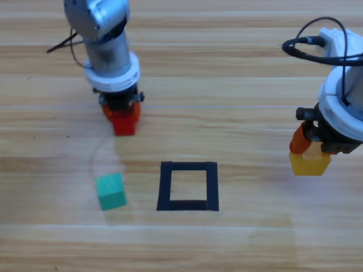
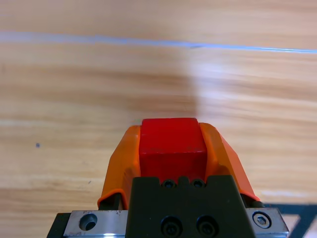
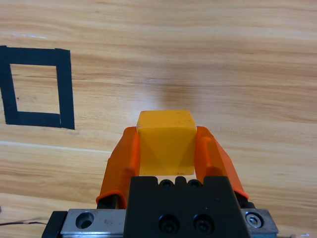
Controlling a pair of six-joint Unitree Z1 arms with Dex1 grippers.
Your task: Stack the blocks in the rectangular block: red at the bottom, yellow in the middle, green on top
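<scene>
Red cube (image 1: 124, 123) in the upper left of the high view, pinched between the 2 orange jaws of the left gripper (image 1: 121, 116), well up and left of the tape rectangle (image 1: 188, 186). Seen in the left wrist view as a red block (image 2: 172, 141) wedged snugly between both jaws, wood grain beyond it.

Yellow cube (image 1: 309, 161) at the right edge of the high view, clamped in the right gripper (image 1: 309, 148), level with the rectangle's top edge and well apart from it to the right. Fills the gap between the jaws in the right wrist view (image 3: 166, 141), with the black outline (image 3: 37, 88) at that frame's upper left.

Green cube (image 1: 110, 191) free on the tabletop (image 1: 238, 85) in the lower left, near the rectangle's left side but not touching it, slightly turned against the wood grain.

Only bare wood inside the rectangle, just below centre of the high view.
</scene>
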